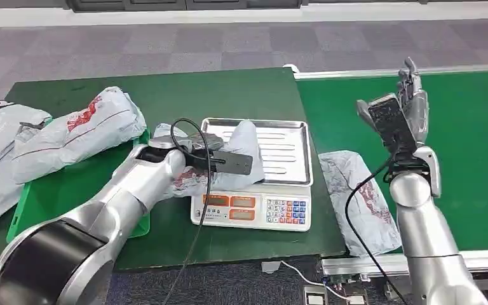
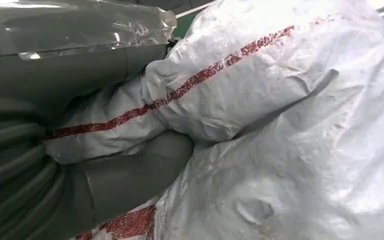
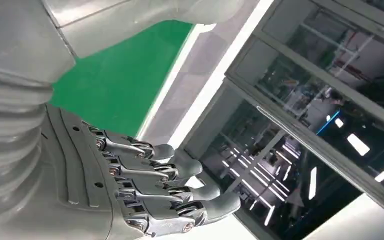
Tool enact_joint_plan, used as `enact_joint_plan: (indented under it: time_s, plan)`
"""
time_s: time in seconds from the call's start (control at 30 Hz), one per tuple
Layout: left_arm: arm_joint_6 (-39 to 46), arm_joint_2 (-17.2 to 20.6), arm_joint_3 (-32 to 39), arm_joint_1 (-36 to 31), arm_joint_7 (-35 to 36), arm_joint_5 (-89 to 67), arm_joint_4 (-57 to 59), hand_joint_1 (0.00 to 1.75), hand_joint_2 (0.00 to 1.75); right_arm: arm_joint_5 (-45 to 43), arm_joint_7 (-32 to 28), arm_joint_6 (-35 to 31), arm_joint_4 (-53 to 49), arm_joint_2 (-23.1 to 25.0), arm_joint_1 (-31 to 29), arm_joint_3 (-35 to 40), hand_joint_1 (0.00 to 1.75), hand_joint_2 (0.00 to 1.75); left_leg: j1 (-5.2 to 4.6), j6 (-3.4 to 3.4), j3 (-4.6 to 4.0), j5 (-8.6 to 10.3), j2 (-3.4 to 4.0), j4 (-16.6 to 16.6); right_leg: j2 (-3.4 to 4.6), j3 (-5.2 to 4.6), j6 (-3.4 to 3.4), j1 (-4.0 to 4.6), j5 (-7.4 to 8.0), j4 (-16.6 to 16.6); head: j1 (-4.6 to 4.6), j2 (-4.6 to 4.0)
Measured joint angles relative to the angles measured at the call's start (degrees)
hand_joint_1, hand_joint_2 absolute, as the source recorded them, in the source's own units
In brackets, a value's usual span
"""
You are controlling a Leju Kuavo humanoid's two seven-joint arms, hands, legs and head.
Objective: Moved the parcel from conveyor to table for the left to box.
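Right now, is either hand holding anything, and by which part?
The left hand grips the white parcel lying on the scale tray, at its near end. The right hand is raised, holding nothing.

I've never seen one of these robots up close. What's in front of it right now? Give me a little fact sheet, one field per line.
Left robot hand: grips a grey parcel with red print, over the scale
Scale: metal tray on top, keypad in front, on the dark green table
Right robot hand: raised above the green conveyor, fingers apart, holding nothing
On conveyor: one more parcel, lying flat near the scale
Left of table: several filled parcels, piled together
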Motion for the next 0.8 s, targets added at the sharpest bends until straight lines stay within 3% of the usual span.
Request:
enact_joint_plan:
  time_s: [0.13, 0.37, 0.5, 0.57, 0.8]
  plan:
    - [3.68, -0.07, 0.0, 0.37, -0.09, 0.85, -0.28, 1.75, 1.75, 1.5, 0.65, 1.0, -1.09, 0.26, 0.45, 0.0, 0.0, 1.75, 0.0, 0.0, -0.01, 0.0, 0.0, 0.0, 0.0, 0.0, 0.0, 0.0, 0.0, 0.0, 0.02, 0.0]
    - [20.01, -1.01, 0.0, 1.65, 0.4, 4.04, -3.24, 1.75, 1.75, 3.76, 1.42, 3.04, -4.99, 1.38, 2.27, -0.66, 0.0, 1.75, 0.0, 0.02, -0.18, 0.03, -0.05, 0.05, -0.03, -0.17, 0.01, 0.0, 0.02, 0.01, 0.02, 0.0]
    - [46.04, -1.09, -1.32, 1.65, 10.79, -7.54, -8.71, 1.75, 1.75, 2.4, -0.18, 2.58, -6.71, 1.4, 4.38, -2.36, 0.0, 1.75, 0.0, 0.02, -0.47, 0.03, -0.05, 0.11, -0.02, -0.38, 0.04, 0.01, 0.05, 0.02, 0.02, 0.0]
    - [53.68, -0.29, -2.95, 0.55, 14.42, -13.34, -12.45, 1.75, 1.75, 2.25, -0.78, 2.14, -6.78, 1.4, 4.97, -2.67, 0.0, 1.75, 0.0, 0.02, -0.48, 0.02, -0.01, 0.11, 0.01, -0.42, 0.04, 0.01, 0.04, 0.02, 0.02, 0.0]
    - [51.85, 0.68, -5.01, -0.14, 16.0, -15.36, -17.92, 1.75, 1.75, 2.25, -0.96, 1.92, -6.82, 1.6, 5.24, -3.17, 0.0, 1.75, 0.01, 0.01, -0.48, 0.0, 0.13, 0.09, 0.11, -0.5, 0.03, 0.02, 0.04, 0.03, 0.02, 0.0]
